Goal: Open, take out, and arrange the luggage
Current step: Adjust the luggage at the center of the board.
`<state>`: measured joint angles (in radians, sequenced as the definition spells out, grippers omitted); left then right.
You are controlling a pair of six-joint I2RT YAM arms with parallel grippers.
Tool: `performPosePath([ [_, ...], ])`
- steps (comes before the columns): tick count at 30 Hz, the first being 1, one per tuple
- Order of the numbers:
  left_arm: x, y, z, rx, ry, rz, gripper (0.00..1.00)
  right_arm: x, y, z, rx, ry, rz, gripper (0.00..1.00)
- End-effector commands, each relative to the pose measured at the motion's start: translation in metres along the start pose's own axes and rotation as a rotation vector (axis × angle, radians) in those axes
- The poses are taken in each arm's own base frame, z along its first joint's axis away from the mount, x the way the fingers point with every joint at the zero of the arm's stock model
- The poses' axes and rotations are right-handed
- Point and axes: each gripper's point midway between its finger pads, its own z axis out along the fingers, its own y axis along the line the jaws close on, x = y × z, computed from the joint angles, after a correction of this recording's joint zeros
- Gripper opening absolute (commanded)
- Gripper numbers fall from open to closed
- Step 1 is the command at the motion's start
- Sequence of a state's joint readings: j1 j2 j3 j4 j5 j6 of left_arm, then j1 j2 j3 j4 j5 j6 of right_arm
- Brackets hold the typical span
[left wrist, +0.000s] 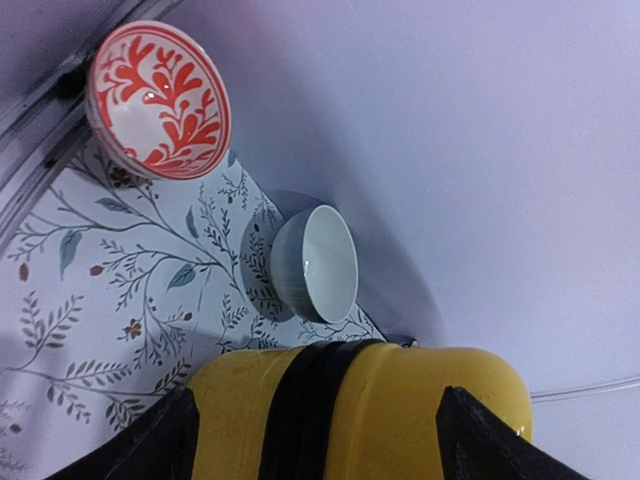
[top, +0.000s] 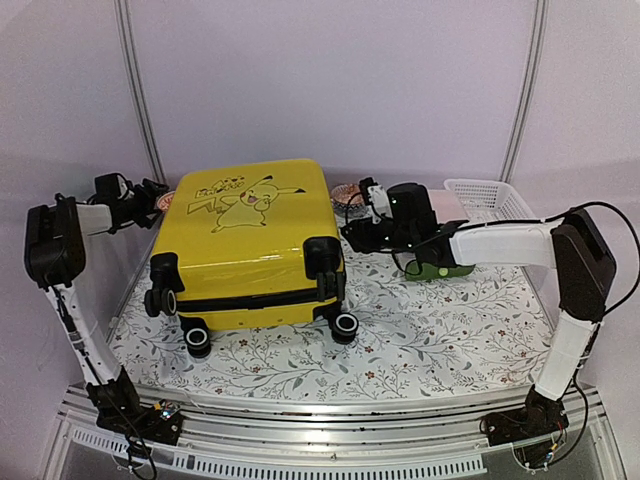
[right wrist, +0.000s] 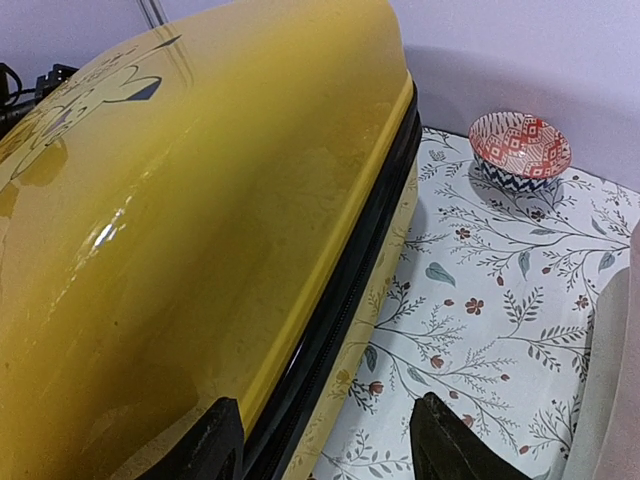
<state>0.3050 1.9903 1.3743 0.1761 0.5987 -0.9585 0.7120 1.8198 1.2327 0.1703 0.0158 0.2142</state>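
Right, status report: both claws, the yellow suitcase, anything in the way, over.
Left claw open, flanking glossy yellow hard-shell suitcase's corner. Right claw open at its black zip seam. Suitcase shut, lying flat. Red-patterned round bowl, plain pale bowl beyond left claw.

My two arms: white links, black joints.
On my overhead feed the left arm (top: 85, 335) and right arm (top: 505, 243) share one build: smooth white tube links between boxy black joint housings, black bases (top: 132, 415) carrying small wires, and thin black cables (top: 618, 220) trailing along them. Each wrist feed shows me matte black, wedge-shaped fingers (left wrist: 150, 445).
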Motion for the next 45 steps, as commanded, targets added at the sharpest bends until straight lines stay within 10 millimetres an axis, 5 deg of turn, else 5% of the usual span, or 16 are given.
performPosePath([
  [1,0.021,-0.015,0.037,0.064,0.075,0.025,0.84,0.0,-0.002,0.016,0.024,0.018,0.012,0.6],
  [10,0.083,-0.05,0.08,0.166,0.235,0.076,0.82,0.007,0.044,0.017,-0.101,0.048,-0.126,0.6],
  [15,0.118,-0.08,0.09,0.219,0.299,0.128,0.81,0.007,0.085,-0.017,-0.21,-0.016,-0.237,0.59],
  [22,0.18,-0.115,0.103,0.302,0.441,0.185,0.81,0.033,0.13,-0.056,-0.353,-0.04,-0.346,0.59],
  [29,0.201,-0.133,0.11,0.333,0.483,0.244,0.81,0.041,0.135,-0.046,-0.326,-0.008,-0.35,0.6],
  [32,0.194,-0.135,0.108,0.33,0.475,0.258,0.82,0.041,0.119,-0.035,-0.253,0.026,-0.29,0.61],
  [35,0.16,-0.145,0.09,0.32,0.391,0.294,0.82,0.041,0.106,-0.033,-0.239,0.057,-0.207,0.61],
  [41,0.076,-0.191,0.012,0.313,0.16,0.412,0.83,0.045,0.1,-0.049,-0.245,0.061,-0.201,0.6],
  [45,0.07,-0.213,-0.036,0.251,0.083,0.503,0.85,0.067,0.098,-0.071,-0.259,0.072,-0.22,0.58],
])
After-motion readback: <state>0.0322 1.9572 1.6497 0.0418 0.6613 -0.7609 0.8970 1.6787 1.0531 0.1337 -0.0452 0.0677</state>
